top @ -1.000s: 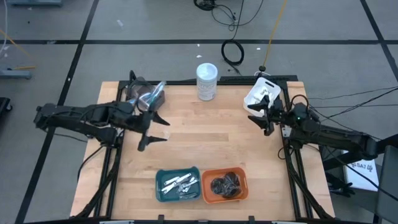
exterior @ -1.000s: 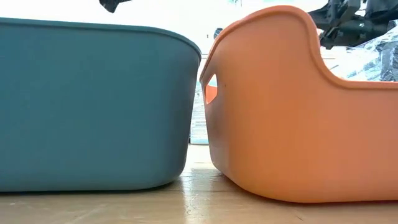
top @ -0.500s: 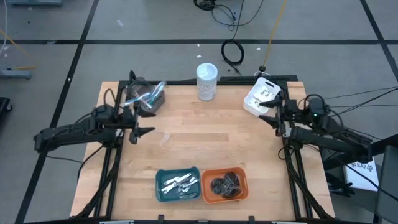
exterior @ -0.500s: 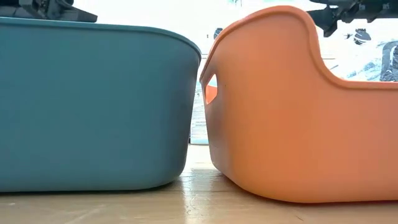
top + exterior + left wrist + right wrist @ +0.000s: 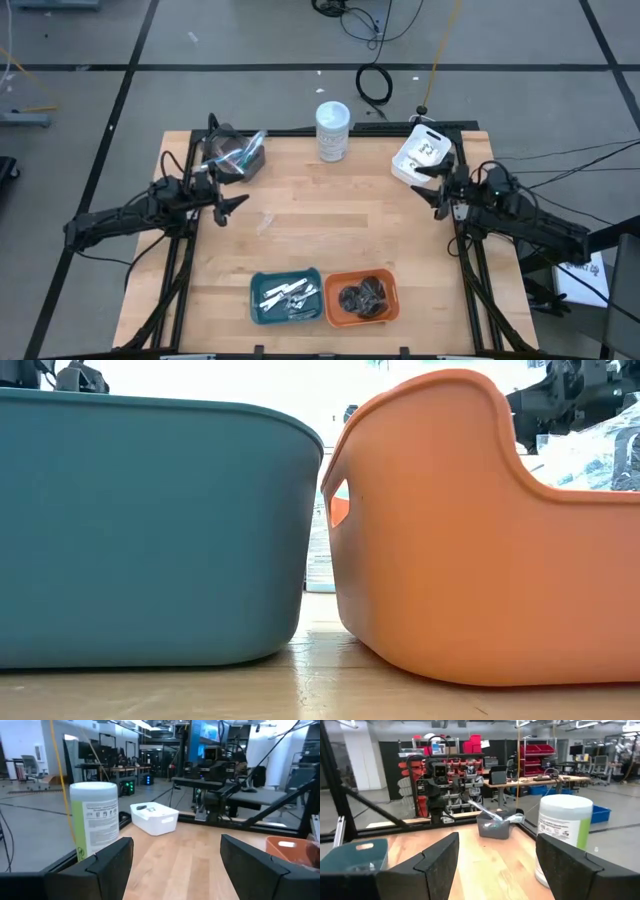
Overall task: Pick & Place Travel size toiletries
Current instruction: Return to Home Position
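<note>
The toiletries lie in two trays at the table's near edge. Silver-white tubes fill the teal tray (image 5: 287,296) and dark round bundles fill the orange tray (image 5: 362,297). Clear wrapped pieces sit in a grey bin (image 5: 233,157) at the far left. White packets lie in a white bin (image 5: 423,156) at the far right. One small clear piece (image 5: 265,220) lies on the bare wood. My left gripper (image 5: 230,208) stands open at the left edge, pointing level across the table. My right gripper (image 5: 432,190) stands open at the right edge, facing it. Neither holds anything.
A tall white-lidded jar (image 5: 333,131) stands at the middle of the far edge. In the low view the teal tray's wall (image 5: 150,530) and the orange tray's wall (image 5: 450,540) block most of the table. Bare wood (image 5: 340,225) lies between the two grippers.
My left gripper has drawn back toward the table's left edge and sunk, tipping from a downward slant to level, its fingers still open. My right gripper has drawn back a little toward the right edge and levelled out.
</note>
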Robot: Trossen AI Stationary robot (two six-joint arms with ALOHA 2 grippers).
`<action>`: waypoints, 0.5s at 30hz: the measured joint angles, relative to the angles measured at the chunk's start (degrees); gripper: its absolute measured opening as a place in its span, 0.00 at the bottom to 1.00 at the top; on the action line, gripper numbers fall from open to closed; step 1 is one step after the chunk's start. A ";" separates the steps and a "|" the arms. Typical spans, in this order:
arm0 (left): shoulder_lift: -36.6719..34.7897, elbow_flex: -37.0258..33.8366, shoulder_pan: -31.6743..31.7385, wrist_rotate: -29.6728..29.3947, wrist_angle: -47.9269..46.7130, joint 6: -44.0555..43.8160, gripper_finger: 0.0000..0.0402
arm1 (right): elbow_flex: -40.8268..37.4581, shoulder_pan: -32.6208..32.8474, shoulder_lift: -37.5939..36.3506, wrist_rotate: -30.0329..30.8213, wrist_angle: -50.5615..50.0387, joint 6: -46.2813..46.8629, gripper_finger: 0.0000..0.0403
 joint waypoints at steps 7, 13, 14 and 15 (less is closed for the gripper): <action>-0.04 -3.05 0.00 -4.38 1.35 -1.34 0.73 | -2.36 3.15 -1.07 1.68 2.24 -3.02 0.62; -0.20 -3.43 0.00 -4.49 1.35 -1.74 0.73 | -7.81 7.72 -1.09 6.34 8.58 -1.45 0.62; -0.20 -3.43 0.00 -4.49 1.34 -1.74 0.72 | -8.76 8.73 -1.09 6.36 10.32 -0.74 0.62; -0.20 -3.43 0.00 -4.51 1.34 -1.75 0.72 | -9.77 9.88 -1.09 6.42 12.11 -0.11 0.62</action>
